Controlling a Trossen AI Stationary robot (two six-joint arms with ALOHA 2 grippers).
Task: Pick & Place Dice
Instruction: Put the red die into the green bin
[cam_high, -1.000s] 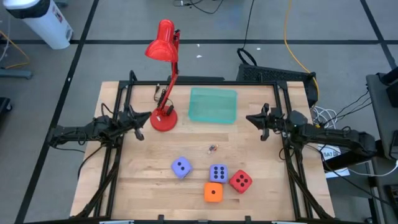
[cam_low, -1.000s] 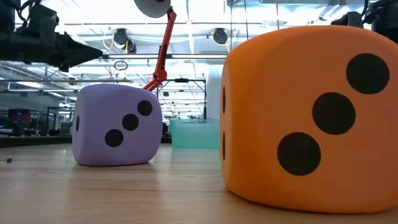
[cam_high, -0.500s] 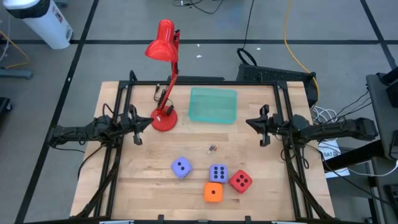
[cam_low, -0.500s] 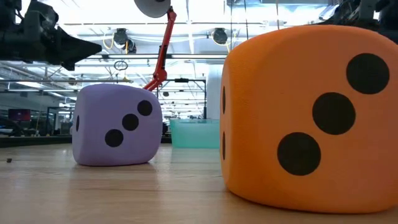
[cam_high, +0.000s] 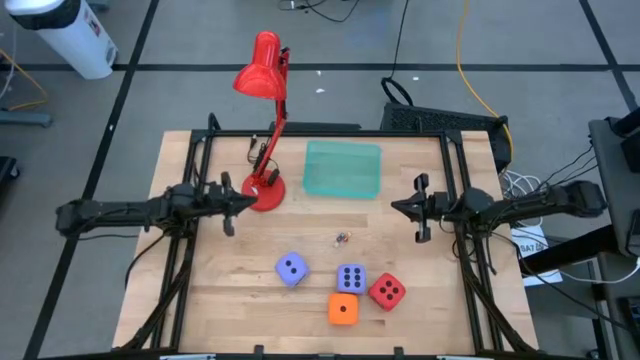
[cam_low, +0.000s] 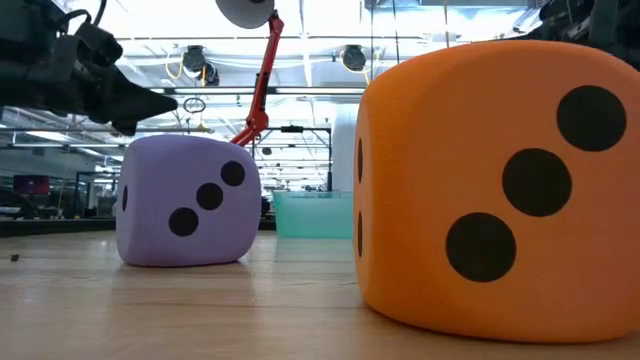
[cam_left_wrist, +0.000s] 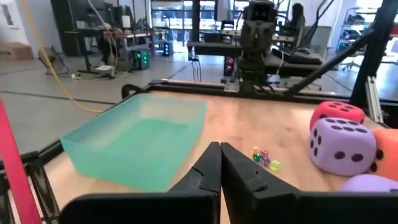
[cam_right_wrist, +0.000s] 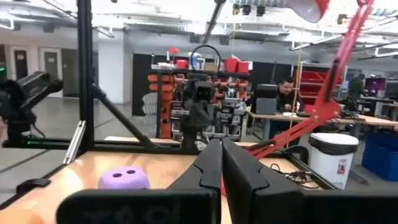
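From above I see my left gripper hanging over the left side of the table, just beside the base of the red lamp, and my left wrist camera shows its fingers pressed together with nothing between them. My right gripper sits over the right side of the table, facing the left one, and its fingers are likewise closed on nothing. All four dice lie toward the near edge, well apart from both grippers: one lavender die stands a little to the left of the others, a second lavender die sits just beside the red die, and the orange die is right below those two, closest to the edge. A green tray rests at the far side, next to the lamp. Some tiny coloured bits lie on the wood between the tray and the dice; I cannot tell what they are.
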